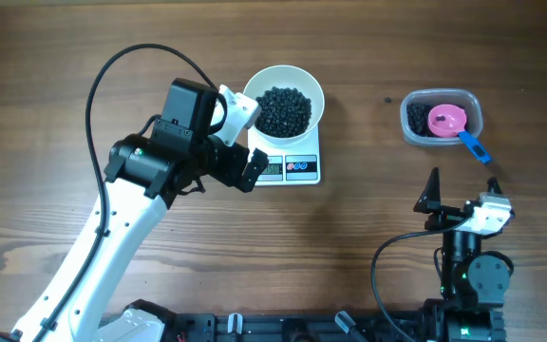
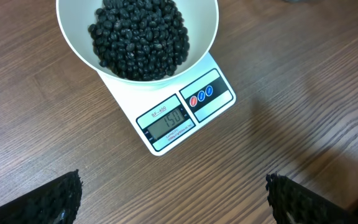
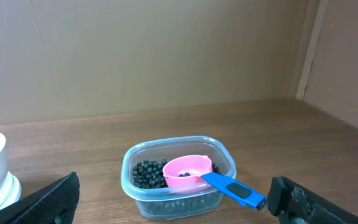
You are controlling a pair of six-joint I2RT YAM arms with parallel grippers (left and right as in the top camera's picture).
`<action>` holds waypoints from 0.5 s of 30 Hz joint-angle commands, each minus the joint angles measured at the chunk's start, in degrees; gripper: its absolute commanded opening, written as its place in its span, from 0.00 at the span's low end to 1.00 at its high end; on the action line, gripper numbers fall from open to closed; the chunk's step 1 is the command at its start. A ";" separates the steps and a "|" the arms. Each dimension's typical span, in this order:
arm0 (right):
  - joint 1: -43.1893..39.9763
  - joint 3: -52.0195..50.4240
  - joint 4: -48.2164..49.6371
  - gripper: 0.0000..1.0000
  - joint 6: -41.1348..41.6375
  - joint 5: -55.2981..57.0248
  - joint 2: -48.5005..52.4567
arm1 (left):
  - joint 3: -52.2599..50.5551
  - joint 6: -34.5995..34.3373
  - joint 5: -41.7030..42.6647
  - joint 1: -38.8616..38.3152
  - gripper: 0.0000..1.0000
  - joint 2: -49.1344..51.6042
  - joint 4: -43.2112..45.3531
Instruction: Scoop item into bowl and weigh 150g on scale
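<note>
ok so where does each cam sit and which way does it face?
Overhead: above the table, looking straight down; shows left gripper by the scale, right gripper near the clear tub.
Left wrist: behind the left gripper, angled down at the bowl of beans on the scale; own fingertips at bottom corners.
Right wrist: low, facing level across the table at the tub and pink scoop; own fingertips at bottom corners.
Shared: overhead and left wrist both show bowl and scale; overhead and right wrist, the tub.
</note>
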 commanded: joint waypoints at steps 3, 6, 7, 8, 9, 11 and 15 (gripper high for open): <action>0.24 -0.15 -0.07 1.00 -4.42 -0.20 -0.90 | 0.92 0.92 0.92 -0.26 1.00 -0.22 0.11; 0.24 -0.15 -0.13 1.00 -5.62 -0.57 -0.66 | 0.92 0.92 0.90 -0.26 1.00 -0.22 0.11; 0.24 -0.15 -0.13 0.99 -5.60 -0.61 -0.35 | 0.92 0.92 0.92 -0.26 1.00 -0.22 0.11; 0.24 -0.15 -0.13 1.00 -5.42 -0.87 -0.11 | 0.92 0.92 0.92 -0.26 1.00 -0.22 0.11; 0.24 -0.15 -0.17 1.00 -5.42 -1.51 -0.13 | 0.92 0.92 0.90 -0.26 1.00 -0.20 0.11; 0.26 -0.15 -0.37 1.00 -4.85 -3.96 -0.22 | 0.92 0.92 0.92 -0.26 1.00 -0.22 0.11; 0.24 -0.15 -0.63 1.00 -2.29 -6.03 -0.63 | 0.92 0.92 0.90 -0.26 1.00 -0.22 0.11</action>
